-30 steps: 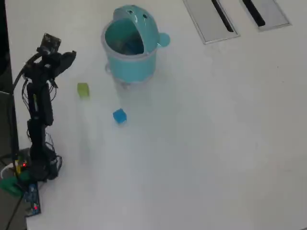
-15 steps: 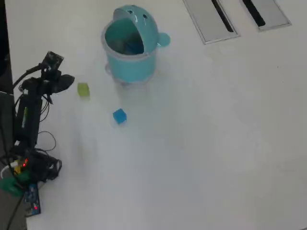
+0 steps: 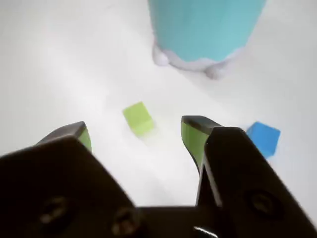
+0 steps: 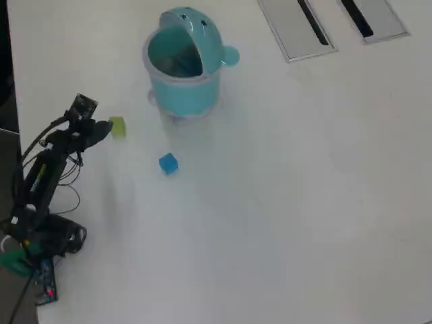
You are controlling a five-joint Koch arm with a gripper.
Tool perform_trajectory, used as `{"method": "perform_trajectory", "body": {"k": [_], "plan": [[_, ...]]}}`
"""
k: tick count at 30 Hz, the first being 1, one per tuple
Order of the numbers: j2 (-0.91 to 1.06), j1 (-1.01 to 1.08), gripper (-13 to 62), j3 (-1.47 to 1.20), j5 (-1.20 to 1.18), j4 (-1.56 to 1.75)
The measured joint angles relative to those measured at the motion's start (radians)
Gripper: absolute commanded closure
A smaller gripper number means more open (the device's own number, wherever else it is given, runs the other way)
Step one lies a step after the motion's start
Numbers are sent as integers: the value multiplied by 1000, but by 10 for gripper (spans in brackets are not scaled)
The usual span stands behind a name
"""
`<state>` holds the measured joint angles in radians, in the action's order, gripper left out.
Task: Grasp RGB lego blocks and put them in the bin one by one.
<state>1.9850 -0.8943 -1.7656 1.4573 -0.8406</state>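
A yellow-green lego block (image 3: pixel 138 118) lies on the white table just ahead of my gripper (image 3: pixel 134 127). The jaws stand partly open and hold nothing. In the overhead view the gripper (image 4: pixel 103 128) sits right beside the yellow-green block (image 4: pixel 118 126), on its left. A blue block (image 4: pixel 168 163) lies further right and lower, and shows at the right of the wrist view (image 3: pixel 263 137). The teal bin (image 4: pixel 183 67) stands beyond both blocks with its lid tipped open; its wall (image 3: pixel 203 27) fills the top of the wrist view.
Two flat grey panels (image 4: pixel 297 27) (image 4: pixel 374 17) lie at the top right of the overhead view. The arm's base and cables (image 4: pixel 40 236) sit at the table's left edge. White table (image 4: pixel 290 202) stretches to the right.
The arm has swung down and back toward its base over the last second, bringing the gripper from above the table to just left of the yellow-green block. The blocks and bin stayed put.
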Motion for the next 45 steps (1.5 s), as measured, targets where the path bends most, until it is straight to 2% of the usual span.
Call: {"method": "perform_trajectory", "body": {"k": [5,17,30,36,45], "plan": [[-3,-8,154,-186,-2,153],[-144,-87,155,-305,-81,468],[-453,-242,156,-255,-109,733],[-568,-161,156,-173,-60,758],[-641,-110,156,-152,46,838]]}}
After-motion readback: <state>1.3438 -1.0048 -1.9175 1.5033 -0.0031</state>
